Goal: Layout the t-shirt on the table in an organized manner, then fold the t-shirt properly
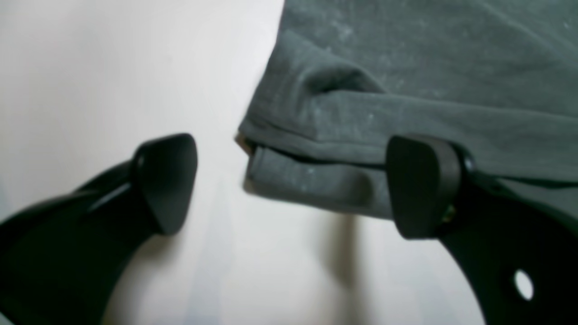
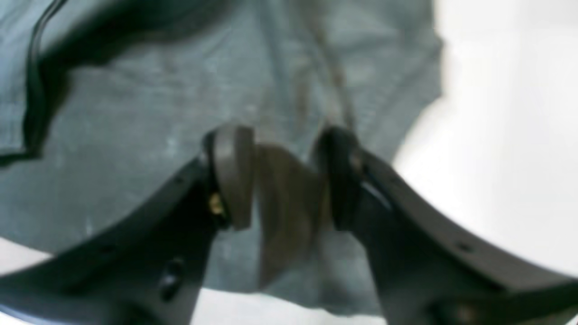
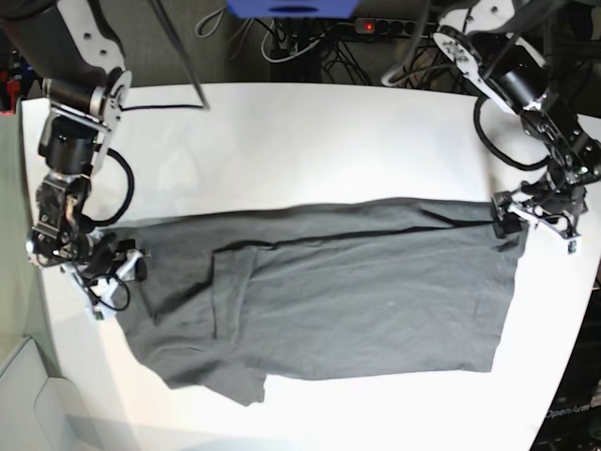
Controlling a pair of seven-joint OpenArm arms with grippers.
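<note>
Hands first: my left hand (image 1: 289, 185) stands spread wide, grasping nothing, one pad over bare worktop at the lower left of its wrist view and the other over the folded hem corner of the t-shirt (image 1: 406, 81), which sits between them. My right hand (image 2: 284, 180) is blurred; its pads sit partly apart with a brownish smear between them, and I cannot tell whether cloth is pinched there or not.

In the base view the t-shirt (image 3: 357, 291) lies across the middle of the white worktop (image 3: 310, 141), spread wide from frame left to frame right, with a long crease running along its upper part and a bunched flap near the lower left. My left hand (image 3: 535, 218) is at the shirt's upper right corner, my right hand (image 3: 108, 272) at its far left edge.

I judge this as still the laying-out step: the cloth is roughly flat but not squared. My next move calls for closing on the hem corner, both layers caught, then drawing outward to pull the crease flat before any fold.

No containers show in any view.
</note>
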